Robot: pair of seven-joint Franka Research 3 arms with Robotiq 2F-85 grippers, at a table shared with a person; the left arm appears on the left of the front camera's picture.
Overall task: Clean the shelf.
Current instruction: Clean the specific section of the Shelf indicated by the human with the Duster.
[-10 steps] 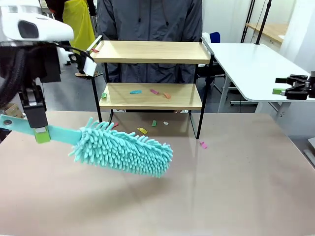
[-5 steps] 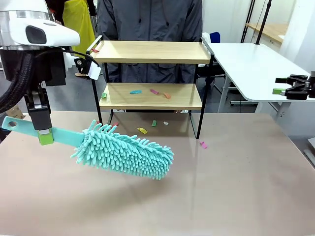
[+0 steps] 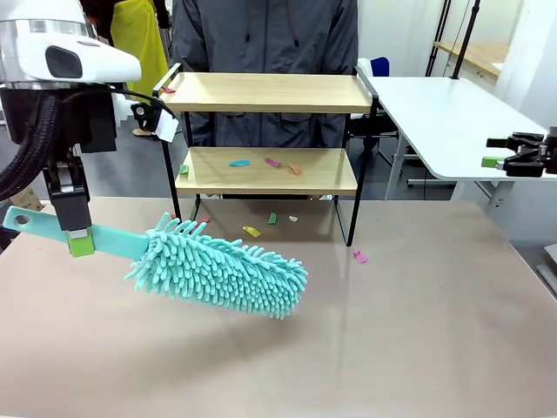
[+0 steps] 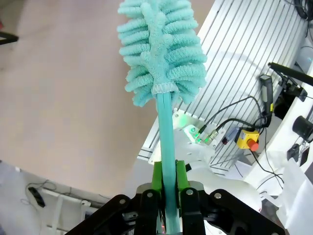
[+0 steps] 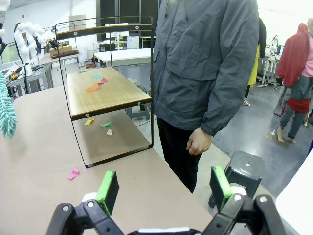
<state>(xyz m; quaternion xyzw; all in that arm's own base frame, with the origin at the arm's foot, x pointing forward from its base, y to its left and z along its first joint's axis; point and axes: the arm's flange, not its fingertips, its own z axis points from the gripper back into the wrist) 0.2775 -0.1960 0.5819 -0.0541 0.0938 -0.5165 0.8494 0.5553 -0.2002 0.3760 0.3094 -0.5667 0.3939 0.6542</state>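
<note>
The shelf stands at the table's far side, two light wooden boards on a thin black frame; the right wrist view sees the shelf from its end. Coloured paper scraps lie on its lower board, one on the top board's left end, and more on the table beneath it. My left gripper is shut on the flat handle of a teal fluffy duster, held well above the table left of centre, in front of the shelf. The left wrist view has the duster pointing away from the fingers. My right gripper is open at the far right, holding nothing.
A person in a grey jacket stands right behind the shelf, one hand hanging at the side. A pink scrap lies on the table right of the shelf's front leg. A second white table adjoins at the right.
My left arm has shifted slightly right and down with the duster during the first half second, then stayed still. The right arm has not moved.
</note>
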